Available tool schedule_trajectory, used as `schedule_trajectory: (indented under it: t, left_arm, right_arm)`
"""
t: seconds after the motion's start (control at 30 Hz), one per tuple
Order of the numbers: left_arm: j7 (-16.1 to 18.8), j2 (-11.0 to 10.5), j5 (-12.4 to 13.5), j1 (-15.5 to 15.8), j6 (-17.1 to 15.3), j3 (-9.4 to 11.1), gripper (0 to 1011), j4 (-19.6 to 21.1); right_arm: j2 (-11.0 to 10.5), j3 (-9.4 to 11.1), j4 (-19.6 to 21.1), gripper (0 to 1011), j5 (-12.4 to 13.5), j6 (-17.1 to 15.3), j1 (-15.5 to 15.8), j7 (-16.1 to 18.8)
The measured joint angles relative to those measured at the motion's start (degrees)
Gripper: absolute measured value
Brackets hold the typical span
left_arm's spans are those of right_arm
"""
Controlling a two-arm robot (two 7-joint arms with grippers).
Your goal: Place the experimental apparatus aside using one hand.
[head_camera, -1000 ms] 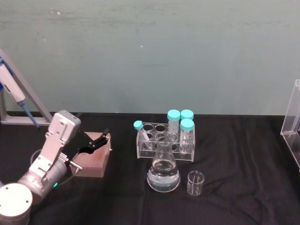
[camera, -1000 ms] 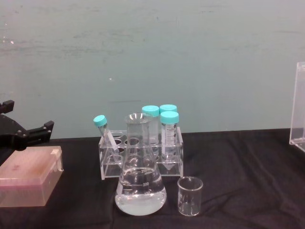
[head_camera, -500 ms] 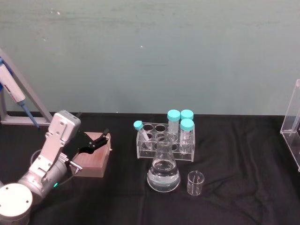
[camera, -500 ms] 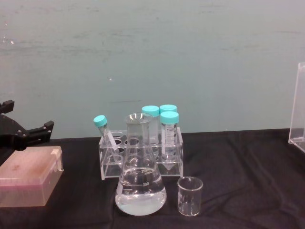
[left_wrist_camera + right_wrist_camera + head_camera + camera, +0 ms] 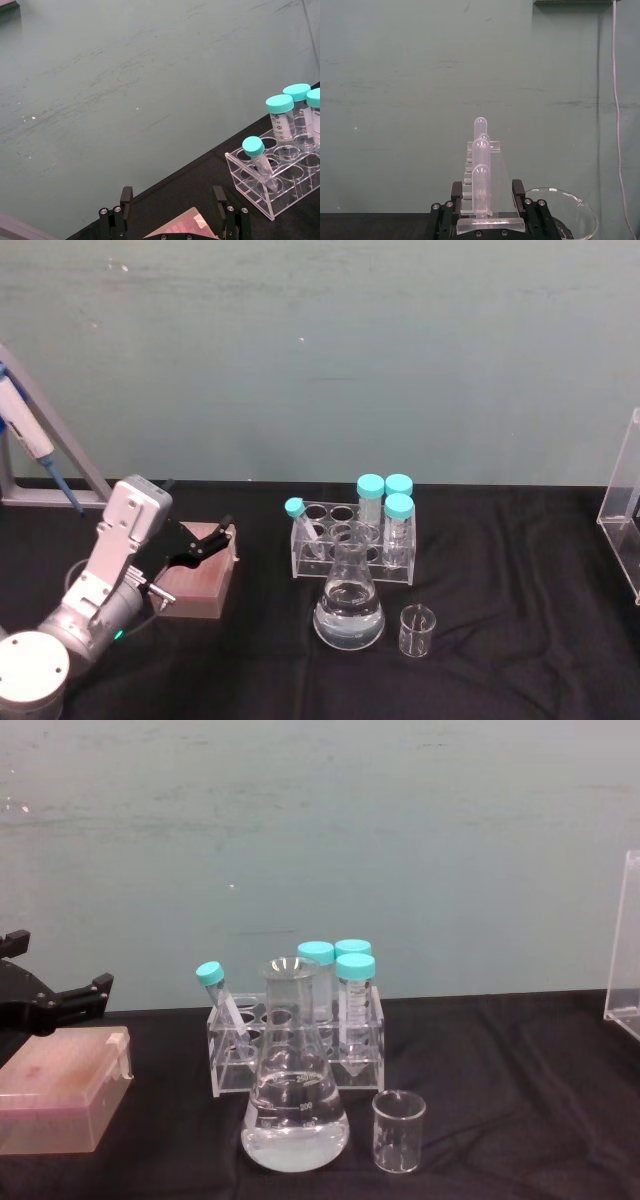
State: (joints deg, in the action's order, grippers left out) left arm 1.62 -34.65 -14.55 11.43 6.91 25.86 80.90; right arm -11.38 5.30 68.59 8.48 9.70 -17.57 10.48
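Glass conical flask (image 5: 295, 1105) reads 200; black left gripper (image 5: 222, 532) wide open over pink box (image 5: 200, 585) (empty); right gripper (image 5: 486, 187) clamps clear acrylic tube stand (image 5: 501, 175), nudged left since 1s ago

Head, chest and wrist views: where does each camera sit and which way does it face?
Head view: high, facing forward and down onto the table; left arm, open left gripper above the pink box.
Chest view: low, facing level across the table; left gripper at its left edge.
Left wrist view: on the left arm, facing tube rack and wall past its own fingers.
Right wrist view: on the right arm, facing the wall; right gripper clamps the acrylic stand.
Shared: head and chest both show flask and beaker.
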Motion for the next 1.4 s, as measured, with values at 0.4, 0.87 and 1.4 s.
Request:
schedule_trajectory:
  t: [0.4, 0.87, 1.4]
  left_arm:
    - [0.0, 0.0, 0.0, 0.0, 0.0, 0.0, 1000, 0.0]
    - [0.0, 0.0, 0.0, 0.0, 0.0, 0.0, 1000, 0.0]
    - [0.0, 0.0, 0.0, 0.0, 0.0, 0.0, 1000, 0.0]
  right_arm:
    - [0.0, 0.0, 0.1, 611, -0.1, 0.0, 0.1, 0.0]
    - [0.0, -0.1, 0.1, 640, -0.2, 0.0, 0.1, 0.0]
    - [0.0, -0.1, 0.1, 1000, -0.2, 0.0, 0.1, 0.0]
